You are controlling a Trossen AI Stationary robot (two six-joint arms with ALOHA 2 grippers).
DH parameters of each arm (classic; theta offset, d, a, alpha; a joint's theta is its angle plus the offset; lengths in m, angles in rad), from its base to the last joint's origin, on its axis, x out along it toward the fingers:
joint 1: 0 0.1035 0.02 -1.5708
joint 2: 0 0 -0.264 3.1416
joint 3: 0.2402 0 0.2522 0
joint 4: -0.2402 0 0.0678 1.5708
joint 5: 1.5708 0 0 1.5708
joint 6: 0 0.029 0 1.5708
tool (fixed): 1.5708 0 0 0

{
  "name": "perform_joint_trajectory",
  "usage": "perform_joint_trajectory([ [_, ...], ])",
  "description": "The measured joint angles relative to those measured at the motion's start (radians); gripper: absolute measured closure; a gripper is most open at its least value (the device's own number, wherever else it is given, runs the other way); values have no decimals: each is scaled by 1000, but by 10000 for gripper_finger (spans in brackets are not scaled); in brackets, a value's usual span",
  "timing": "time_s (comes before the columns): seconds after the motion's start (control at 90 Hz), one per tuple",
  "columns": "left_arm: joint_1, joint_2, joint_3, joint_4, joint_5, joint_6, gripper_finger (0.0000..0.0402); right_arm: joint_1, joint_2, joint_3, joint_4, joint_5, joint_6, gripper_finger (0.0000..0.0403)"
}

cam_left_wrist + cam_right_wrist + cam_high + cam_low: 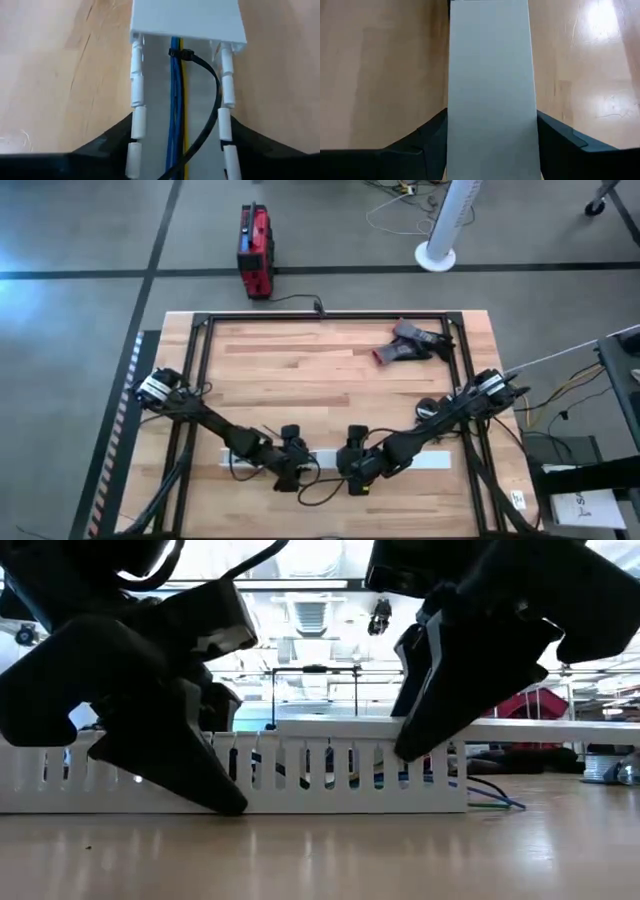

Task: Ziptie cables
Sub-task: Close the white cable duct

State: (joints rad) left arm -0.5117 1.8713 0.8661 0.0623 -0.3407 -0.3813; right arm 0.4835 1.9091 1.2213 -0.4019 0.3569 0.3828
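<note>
A long white slotted channel (430, 462) lies along the table's near side. In its open stretch lie the cables (176, 100), blue and yellow. The black ziptie (214, 92) is looped round them, its head (180, 52) on top and its tail curving back toward the camera. A white cover (490, 65) closes the rest of the channel. Cable ends (492, 798) stick out of its right end. My left gripper (295, 467) straddles the open stretch. My right gripper (357, 473) straddles the covered stretch. My left gripper has the channel's two slotted side walls (136, 120) between its fingers, which come from above and lie across the channel. One fingertip (225, 802) reaches the table; the channel rests flat. My right gripper clasps the cover's long edges (451, 125) the same way, from above and across it.
Dark work gloves lie at the far right of the table. A black frame (320, 315) runs round the tabletop. Bare wood lies between the channel and the far edge.
</note>
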Motion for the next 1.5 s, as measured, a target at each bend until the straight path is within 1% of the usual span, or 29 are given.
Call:
perform_joint_trajectory([
  [0.111, -6, 0, 0, 3, -6, 22, 182, -15, -6, 0, -15, -31, 3, 185],
  [0.167, -8, 1, 0, 6, -9, 38, 181, -28, -7, 0, -18, -62, 2, 185],
  [0.267, -9, 0, 0, 9, -9, 48, 186, -52, -9, 0, -21, -123, -3, 185],
  [0.378, -10, 0, 0, 10, -9, 62, 190, -66, -10, 0, -23, -148, -19, 185],
  [0.567, -11, 1, -1, 13, -17, 69, 184, -104, -11, 0, -29, -250, -33, 185],
  [0.711, -11, 1, -1, 14, -16, 52, 187, -121, -10, 19, -50, -289, -29, 185],
  [0.933, -13, 0, -1, 16, -30, 31, 183, -126, -5, 57, -72, -290, -64, 185],
  [1.178, -13, 0, -2, 17, -35, 4, 189, -131, -5, 57, -61, -288, 3, 185],
  [1.344, -13, 0, -2, 18, -35, 6, 179, -132, -5, 57, -50, -306, 2, 185],
  [1.5, -13, 0, -2, 19, -38, 5, 190, -132, -5, 60, -59, -295, 4, 185],
])
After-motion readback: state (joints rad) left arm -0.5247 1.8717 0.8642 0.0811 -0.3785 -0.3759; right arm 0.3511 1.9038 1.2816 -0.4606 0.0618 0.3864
